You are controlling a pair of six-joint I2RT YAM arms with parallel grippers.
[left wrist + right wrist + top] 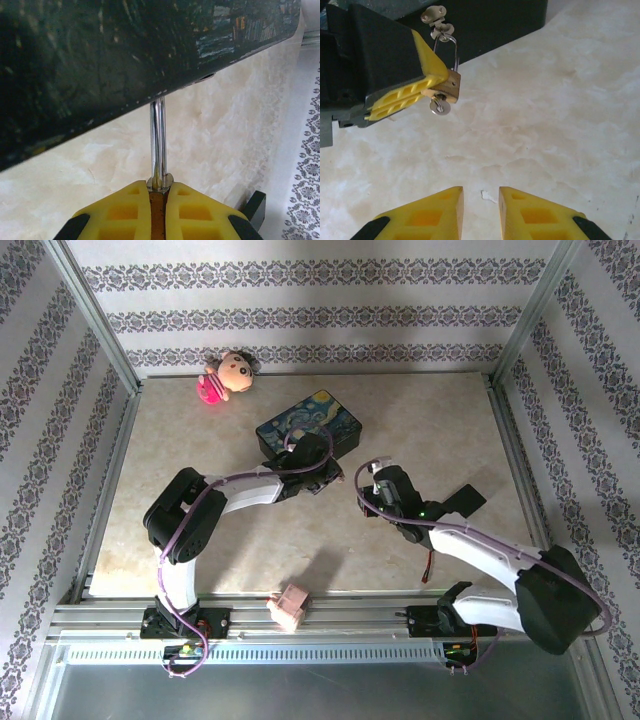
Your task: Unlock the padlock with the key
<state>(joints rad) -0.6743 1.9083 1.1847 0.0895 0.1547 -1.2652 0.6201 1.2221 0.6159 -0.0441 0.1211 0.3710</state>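
Against dark-blue painted box (485,25) front, clenching left claw (158,205) on tiny brass padlock (451,86) hanging by thin steel shackle (158,140). Holding right claw (481,197) released, empty. Judging lock light, rigid, slippery; advising pinching small silvery key (439,107) by its flat head.

A robot test booth: aluminium frame (102,330), wallpapered panels (300,315), marble-look tabletop (440,440).
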